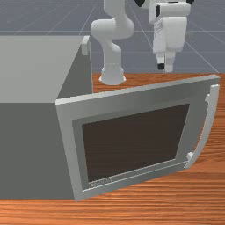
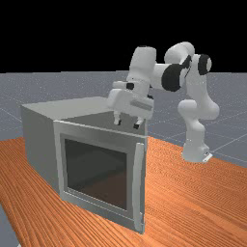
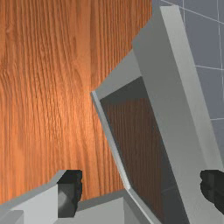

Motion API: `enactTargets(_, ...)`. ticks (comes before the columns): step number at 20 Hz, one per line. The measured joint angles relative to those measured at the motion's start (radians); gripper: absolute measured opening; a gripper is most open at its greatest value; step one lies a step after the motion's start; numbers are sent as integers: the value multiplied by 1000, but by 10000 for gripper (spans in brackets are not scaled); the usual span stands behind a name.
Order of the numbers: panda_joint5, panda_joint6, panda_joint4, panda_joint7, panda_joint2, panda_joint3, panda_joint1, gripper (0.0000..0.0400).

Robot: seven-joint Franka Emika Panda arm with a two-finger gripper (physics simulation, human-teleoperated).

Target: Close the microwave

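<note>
At the far view's left, note the microwave [image 2: 38,144], a grey box set upright on the wooden table [image 2: 193,193]. Next, observe its door [image 2: 61,159], joined to the box along one upright side and swung outward: open. Within the frame, see the dark window [image 2: 96,169]; above the door's upper edge and near it, find the gripper [image 2: 127,123], directed downward and released, with fingertips well apart and nothing grasped. Along the door's free side, see the long pale handle [image 2: 138,183], running up and down. Farther right, follow the arm [image 2: 193,87] down to its base [image 2: 195,150], mounted on the table.

At the front view's left, find the microwave again, with one plain side toward the camera. From its near corner, trace the door slanting toward the front view's right, outer face and window toward the camera. Above the door's upper edge, locate first the base, then the gripper, on the arm's side of the door; at the door's right end, see the curved handle.

In the wrist view, compare the widely parted fingers [image 3: 70,192] of the gripper [image 3: 141,192]: one over pale grey surfaces, the other over the door's frame. Between them, see part of the window from the door's inner side.
</note>
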Motion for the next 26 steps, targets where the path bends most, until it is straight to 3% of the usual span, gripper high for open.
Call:
enactTargets(6, -28, 50, -18, 45, -3, 1, 28, 400)
enactTargets(16, 3, -152, 236, 19, 153, 10, 27, 387)
enactTargets(20, -1, -77, 181, 23, 131, 9, 25, 385)
enactTargets(21, -21, 16, 107, 58, 99, -2, 34, 395)
enactTargets(23, -31, 76, 68, 51, 80, -2, 35, 398)
enactTargets(25, -42, 98, 57, 59, 65, -6, 38, 399)
enactTargets(26, -27, 34, 101, 46, 77, 0, 35, 400)
